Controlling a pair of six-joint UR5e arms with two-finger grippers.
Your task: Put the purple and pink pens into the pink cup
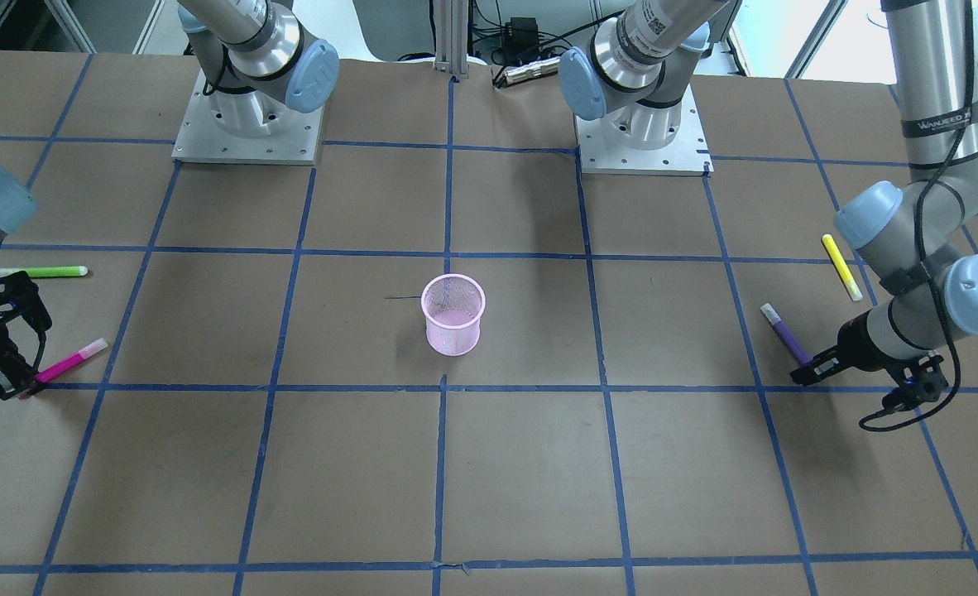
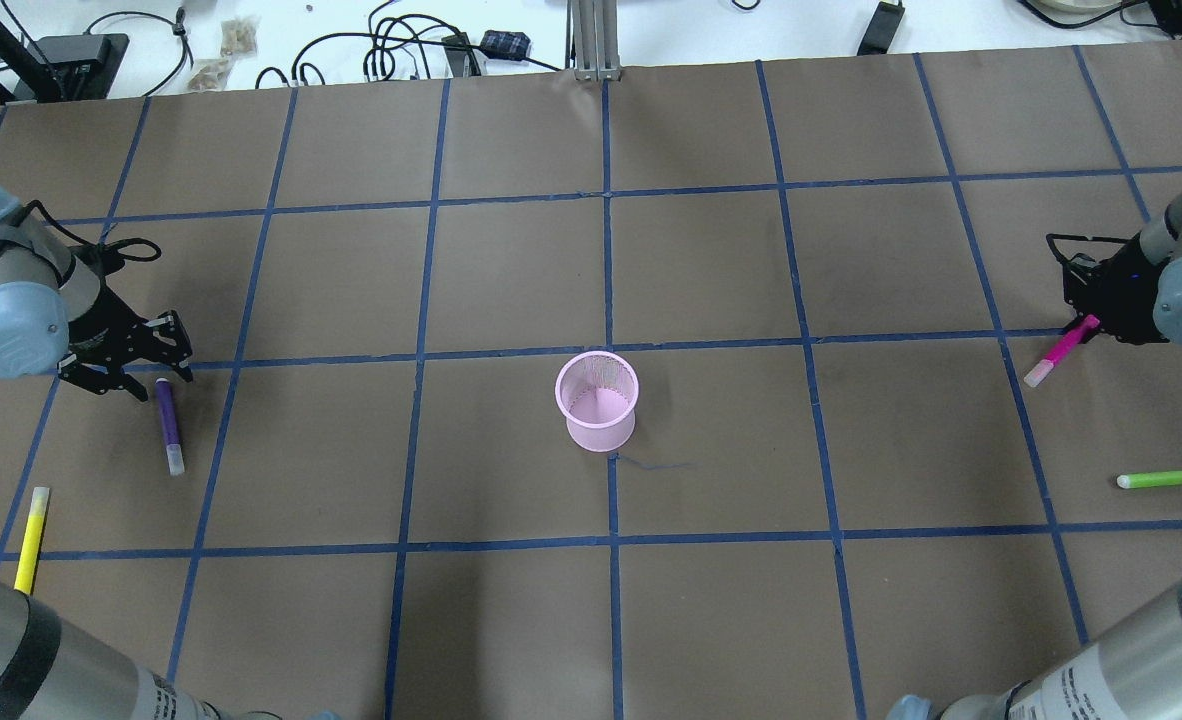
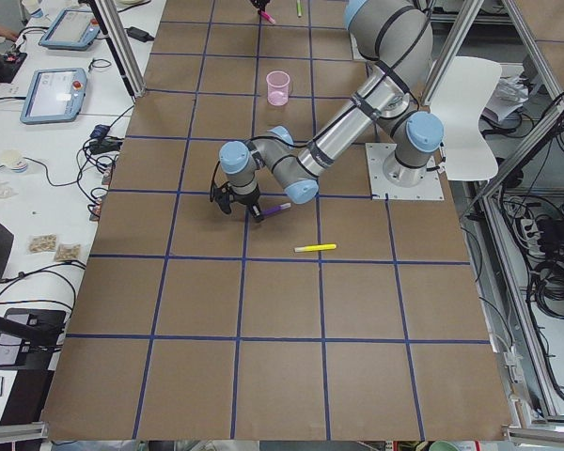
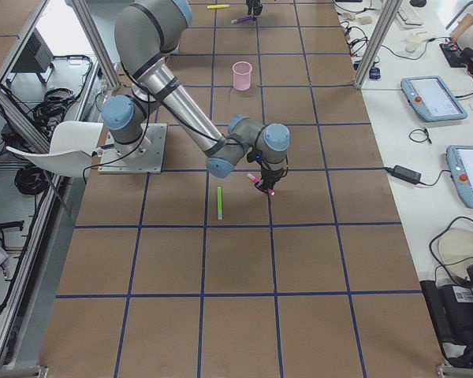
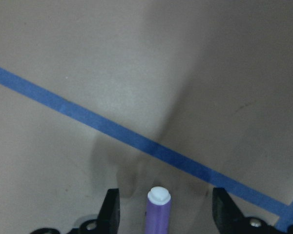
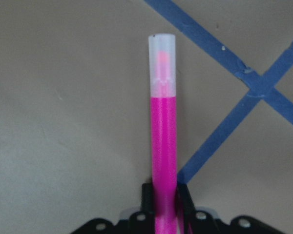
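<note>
Right gripper [image 6: 164, 197] is seen closed narrowly on the bright pink plastic pen [image 6: 163, 136], which is clamped at its rear end so that the translucent capped tip projects forward; the hold is judged to leave most of the barrel free for lowering into a container. At the right edge of the overhead view this pen is shown low over the brown paper-covered table with blue tape grid [image 2: 511, 270], and whether it is lifted clear cannot be told. The left gripper [image 5: 167, 207] is held wide open, its two fingers set either side of the flat end of the dark purple plastic pen [image 5: 158, 214] without touching it, a stance judged to be the alignment before closing. That pen lies flat at the left of the overhead view. The pink wire-mesh cup [image 2: 597, 400] stands upright and empty at the centre of the frame, well apart from both pens, so neither insertion is yet done. A yellow highlighter pen [image 2: 31, 525] at lower left and a green highlighter pen [image 2: 1171, 478] at lower right are left lying untouched, not being called for.
</note>
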